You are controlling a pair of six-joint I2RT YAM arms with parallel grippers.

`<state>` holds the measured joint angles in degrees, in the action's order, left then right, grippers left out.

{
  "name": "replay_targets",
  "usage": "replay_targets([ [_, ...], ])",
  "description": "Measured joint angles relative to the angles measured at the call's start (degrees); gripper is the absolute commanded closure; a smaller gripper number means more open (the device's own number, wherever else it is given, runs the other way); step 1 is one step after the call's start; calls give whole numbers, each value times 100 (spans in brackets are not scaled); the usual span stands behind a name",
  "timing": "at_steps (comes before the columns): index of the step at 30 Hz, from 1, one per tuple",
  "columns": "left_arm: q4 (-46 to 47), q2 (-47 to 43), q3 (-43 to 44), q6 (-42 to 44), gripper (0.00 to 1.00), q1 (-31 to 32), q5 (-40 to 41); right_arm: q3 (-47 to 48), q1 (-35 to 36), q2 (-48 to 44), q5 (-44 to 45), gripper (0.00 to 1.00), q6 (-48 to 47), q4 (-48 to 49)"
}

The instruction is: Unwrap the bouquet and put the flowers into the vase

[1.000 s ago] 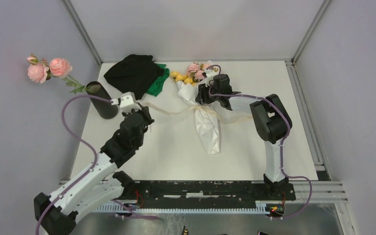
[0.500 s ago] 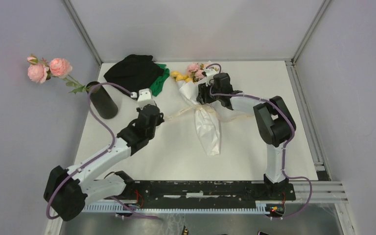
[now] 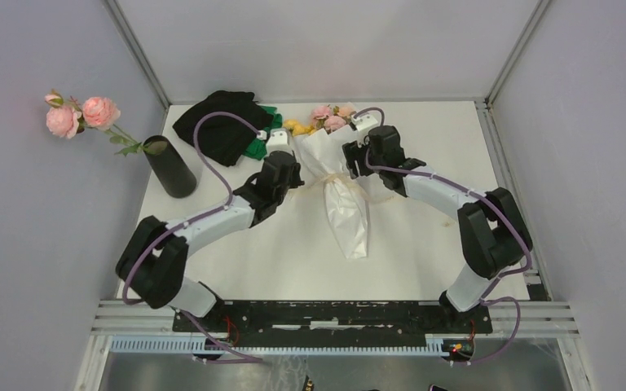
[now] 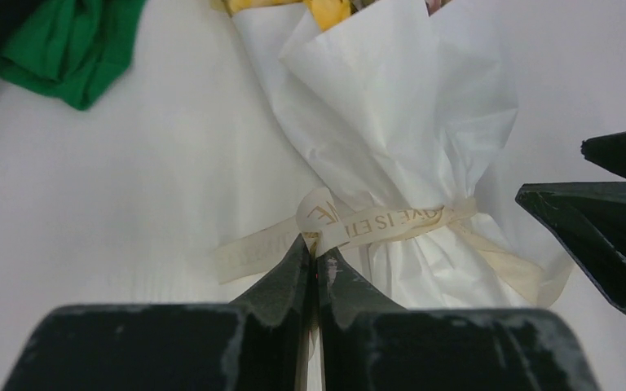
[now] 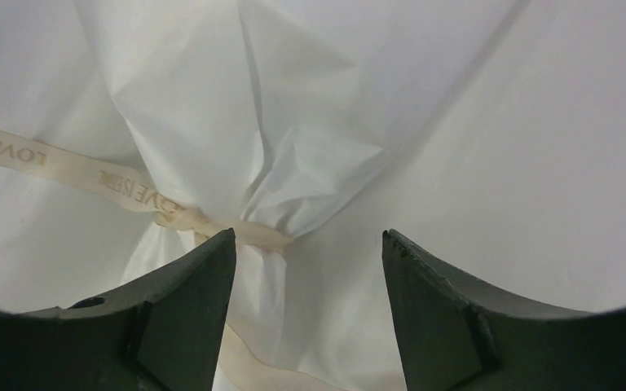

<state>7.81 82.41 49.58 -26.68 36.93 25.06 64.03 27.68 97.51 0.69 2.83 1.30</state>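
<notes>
The left gripper (image 4: 313, 251) is pinched shut on the ribbon (image 4: 391, 221), with the bouquet (image 4: 391, 106) just ahead. The right gripper (image 5: 308, 236) stands open, the ribbon beside one fingertip (image 5: 220, 244).

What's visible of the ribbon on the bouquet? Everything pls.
The ribbon is a thin cream band, fabric-like, printed with tan lettering that includes LOVE IS. It is wound round the waist of the bouquet, cinching its white paper, with a small loop on one side and loose tails lying on the table. The left hand is shut on it beside the loop. The open right hand hangs over the wrapped part.
</notes>
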Motion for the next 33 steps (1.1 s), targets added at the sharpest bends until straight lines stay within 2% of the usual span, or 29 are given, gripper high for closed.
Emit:
replay_targets([
  [6, 136, 1128, 568, 0, 89, 0, -481, -284, 7, -13, 455, 30, -269, -76],
  [11, 240, 1657, 1069, 0, 89, 0, -634, -299, 9, 164, 470, 31, -317, -87],
  [24, 560, 2487, 1360, -2, 90, -28, -938, -299, 514, 391, 452, 31, -319, -52],
  [33, 560, 3016, 1873, -4, 90, -81, -1174, -299, 745, 391, 535, 31, -321, -50],
])
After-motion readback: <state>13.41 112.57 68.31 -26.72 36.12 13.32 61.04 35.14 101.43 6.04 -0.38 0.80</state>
